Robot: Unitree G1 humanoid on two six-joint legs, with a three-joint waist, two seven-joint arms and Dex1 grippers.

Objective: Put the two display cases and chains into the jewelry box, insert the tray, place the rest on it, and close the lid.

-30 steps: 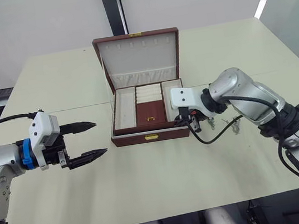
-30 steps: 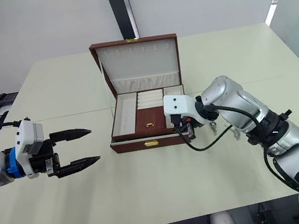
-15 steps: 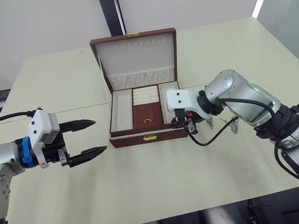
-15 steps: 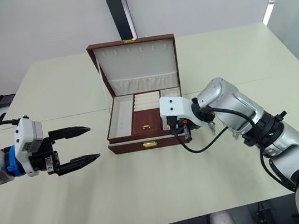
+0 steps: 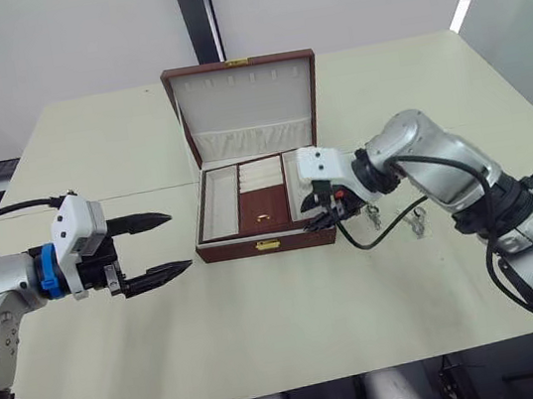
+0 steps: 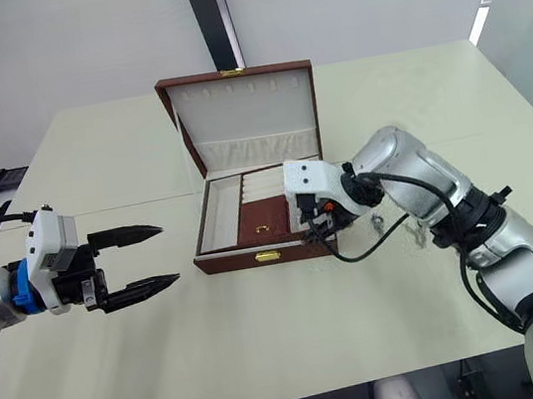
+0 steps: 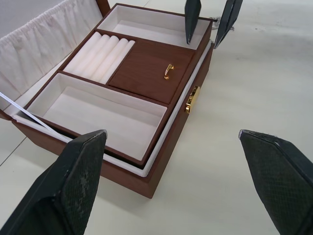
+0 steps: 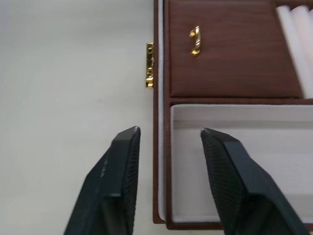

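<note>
**Right gripper straddles the box's front rim, tray already seated**

Nearest me, the left gripper [image 5: 153, 246] hangs over bare table [image 5: 284, 317], its 2 fingers spread wide with nothing between them, pointed toward the box [image 5: 268, 242] but well apart from it.

Further in, the right gripper [image 6: 316, 224] sits at the box's front right corner, fingers parted and empty. The right wrist view puts 1 finger outside the front wall and 1 over the right compartment [image 8: 239, 161], so the rim lies between them. The tray [image 7: 146, 66] with its gold handle [image 7: 168, 71] is in the box, and its 2 side compartments look empty.

A chain [image 5: 413, 223] lies on the table just right of the box, beside the right arm.

Behind all this the lid [image 5: 244, 102] stands open.

My worry: if those fingers close here, they would pinch the wall and drag or tip the box. The arm's cable could also snag the chain and sweep it away.
</note>
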